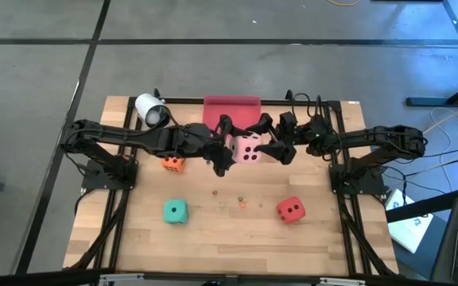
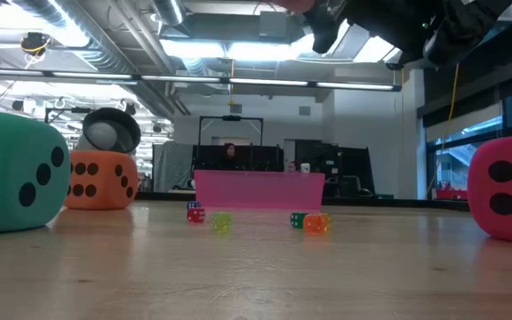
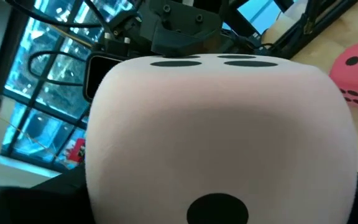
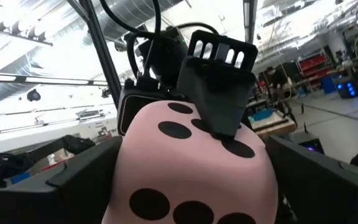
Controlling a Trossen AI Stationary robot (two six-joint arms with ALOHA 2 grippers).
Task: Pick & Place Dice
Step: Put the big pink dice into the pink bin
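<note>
The pale pink die [image 1: 247,148] hangs above the table's middle between both arms. My left gripper [image 1: 227,146] reaches it from the left and is shut on it. My right gripper [image 1: 271,141] comes from the right and stands open. Its fingers [image 4: 73,174] flank the die's sides; whether they touch, I cannot tell. The orange die [image 1: 173,164], the teal die [image 1: 175,211] and the red die [image 1: 291,210] each rest on one face on the table. My left gripper pinches the pink die between its two fingers. One finger [image 4: 219,93] lies flat on a pipped face [image 4: 179,127]; the die hides the other. The fingers come about level from the table's left. The die is lifted clear of the table.
A flat pink tray [image 1: 232,107] lies at the far edge behind the arms. Several tiny coloured dice [image 1: 230,197] lie between the teal and red dice. A white round device [image 1: 151,110] stands at the far left.
</note>
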